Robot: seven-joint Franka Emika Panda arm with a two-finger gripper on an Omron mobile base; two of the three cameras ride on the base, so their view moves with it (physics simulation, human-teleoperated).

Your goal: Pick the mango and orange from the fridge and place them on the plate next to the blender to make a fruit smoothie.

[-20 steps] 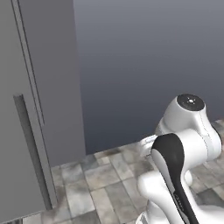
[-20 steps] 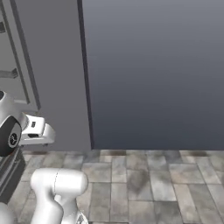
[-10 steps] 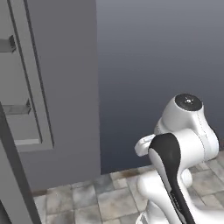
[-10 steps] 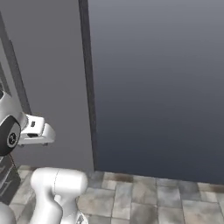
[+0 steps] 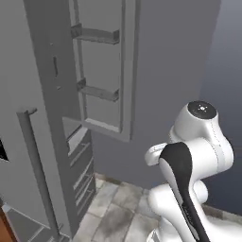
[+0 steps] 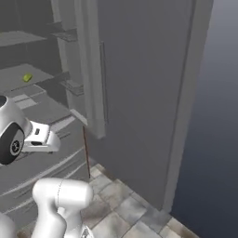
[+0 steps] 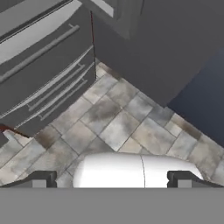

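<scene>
The fridge [image 6: 139, 93] stands open, its grey door [image 5: 101, 71] swung out and showing empty door bins [image 5: 97, 34] on the inner face. In the right base view, grey shelves [image 6: 28, 79] are visible inside the cabinet. The mango [image 6: 27, 78], a small yellow-green fruit, lies on the lower of the two visible shelves, toward the front. A long bar handle [image 5: 35, 160] runs down the adjoining grey panel in the left base view. The end effector [image 7: 111, 179] hangs over the tiled floor [image 7: 118, 122] in front of the fridge's lower drawers [image 7: 43, 65]. Its fingers [image 7: 41, 179] stand wide apart, holding nothing. It is well apart from the mango.
</scene>
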